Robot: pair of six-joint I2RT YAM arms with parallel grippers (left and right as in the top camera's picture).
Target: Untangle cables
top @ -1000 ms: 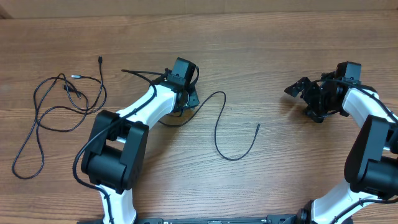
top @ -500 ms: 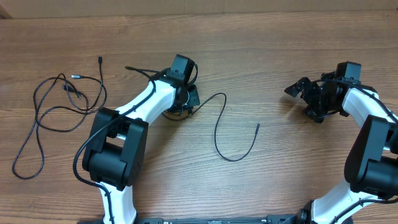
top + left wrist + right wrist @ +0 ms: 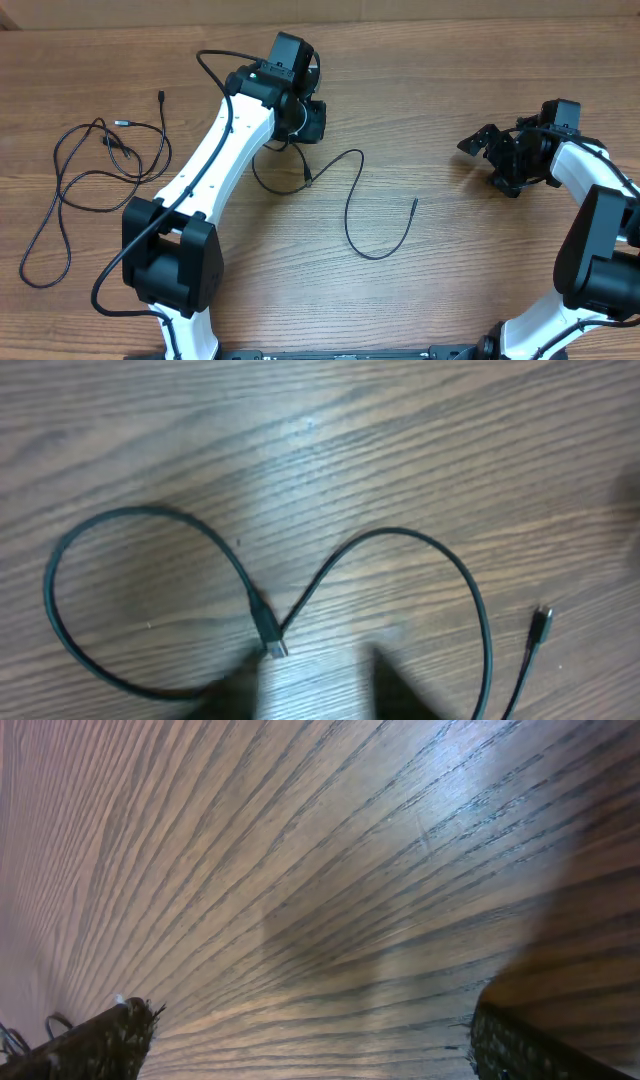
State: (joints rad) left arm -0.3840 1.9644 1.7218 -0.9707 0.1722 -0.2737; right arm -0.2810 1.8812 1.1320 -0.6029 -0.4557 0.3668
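hovering left claw (image 3: 315, 695) near looped cable (image 3: 392, 531), right claw (image 3: 305, 1042) wide open

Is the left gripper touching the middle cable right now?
Apart. Left wrist view: the cable lies flat on the table, plug free, left gripper hovering above it.

Two white arms, black joints
The white-shelled left arm (image 3: 205, 160) and right arm (image 3: 585, 165) have boxy black housings (image 3: 175, 265) and thick black wires (image 3: 213, 52) alongside.

1. Left gripper (image 3: 315, 700): only 2 blurred dark fingertips (image 3: 405, 695), cropped by the bottom edge.
2. The loose cable (image 3: 487, 650) runs off that same edge.
3. Right gripper (image 3: 305, 1025): fingertips (image 3: 90, 1040) cropped at the corners.
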